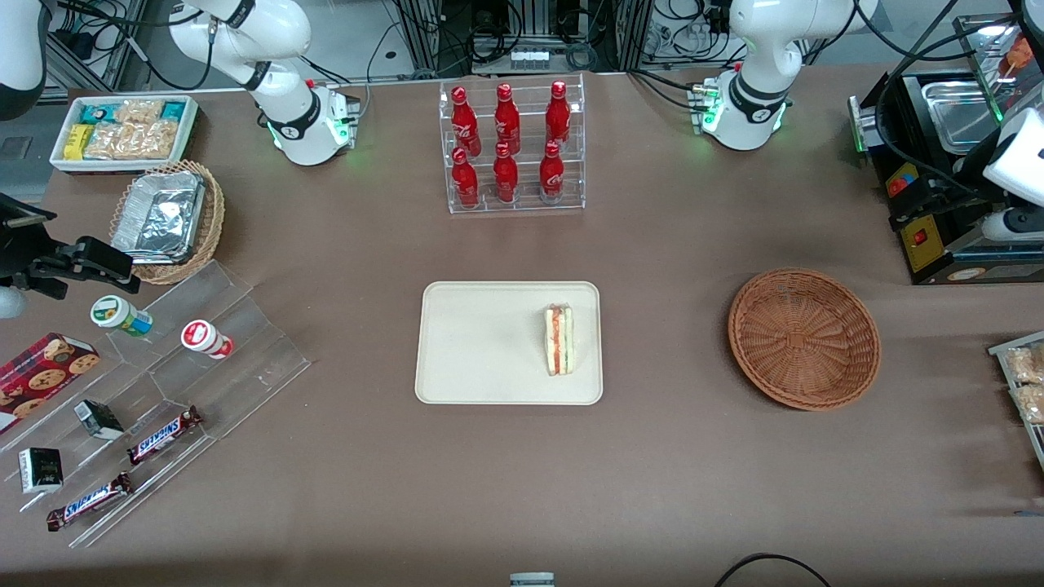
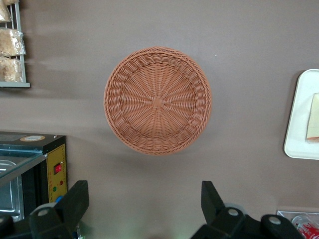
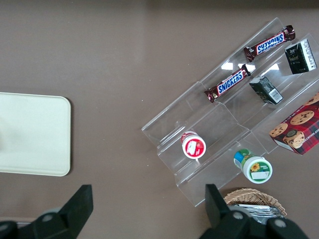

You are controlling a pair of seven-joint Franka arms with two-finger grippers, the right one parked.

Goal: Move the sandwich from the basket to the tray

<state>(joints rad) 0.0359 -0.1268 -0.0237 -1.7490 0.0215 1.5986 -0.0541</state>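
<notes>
The sandwich [image 1: 559, 340] lies on the cream tray [image 1: 481, 342], near the tray's edge that faces the basket. The reddish-brown wicker basket [image 1: 803, 338] stands empty beside the tray, toward the working arm's end of the table. In the left wrist view my gripper [image 2: 144, 204] is open and empty, high above the table; the basket [image 2: 157, 100], the tray's edge [image 2: 299, 119] and a bit of the sandwich [image 2: 314, 122] show below it. In the front view the arm's base shows, and its wrist above the black appliance.
A black appliance [image 1: 938, 163] and a wire rack of snack packs [image 1: 1024, 383] stand near the basket. A clear rack of red bottles [image 1: 511, 147] stands farther from the camera than the tray. An acrylic snack shelf [image 1: 163, 383], a foil-filled tan basket [image 1: 167, 216] and a white bin [image 1: 122, 130] are at the parked arm's end.
</notes>
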